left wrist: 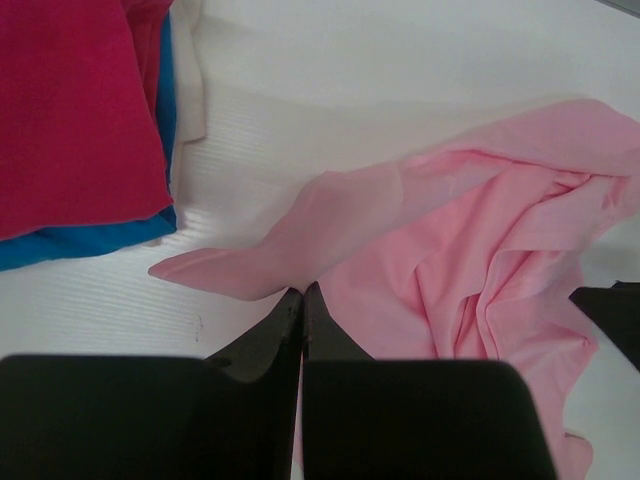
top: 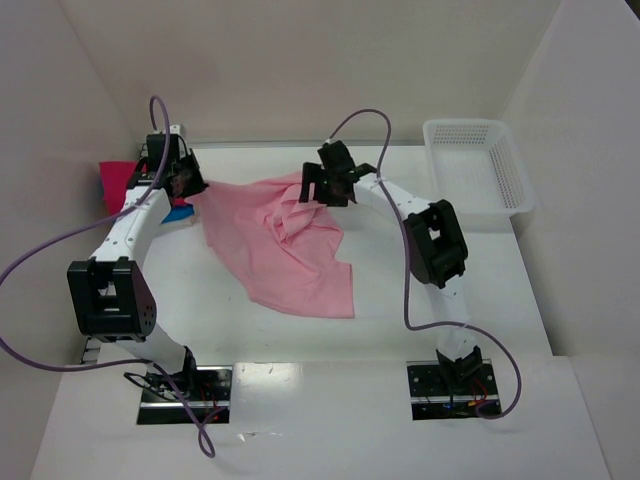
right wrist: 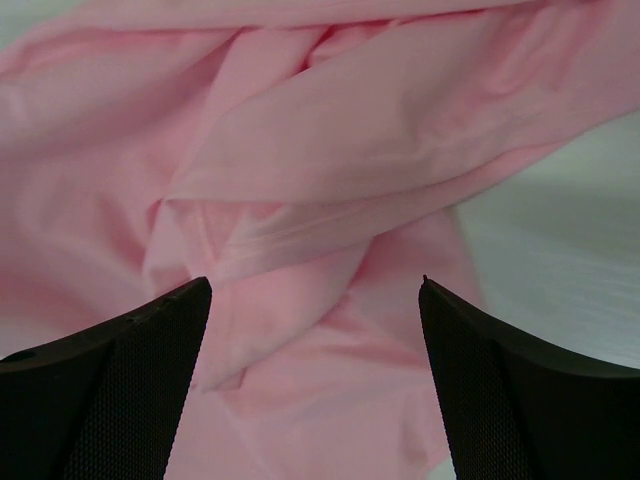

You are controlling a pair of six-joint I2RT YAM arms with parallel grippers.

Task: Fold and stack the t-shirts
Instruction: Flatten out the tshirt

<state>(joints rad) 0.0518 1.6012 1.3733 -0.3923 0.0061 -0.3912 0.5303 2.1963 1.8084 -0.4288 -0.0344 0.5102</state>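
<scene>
on the table (top: 500, 290), seen from above, the light pink t-shirt (top: 285, 245) lies crumpled and half spread, the left claw (top: 182, 186) at its far-left corner, the right claw (top: 318, 188) over its far edge, a folded magenta t-shirt (top: 118, 180) just left of it. from the left wrist, the left claw's jaws are pressed together at the shirt's sleeve edge; whether they nip cloth i cannot tell. from the right wrist, the right claw stands spread wide above bunched folds; the cloth looks light and limp, so a hem corner seems the best hold.
</scene>
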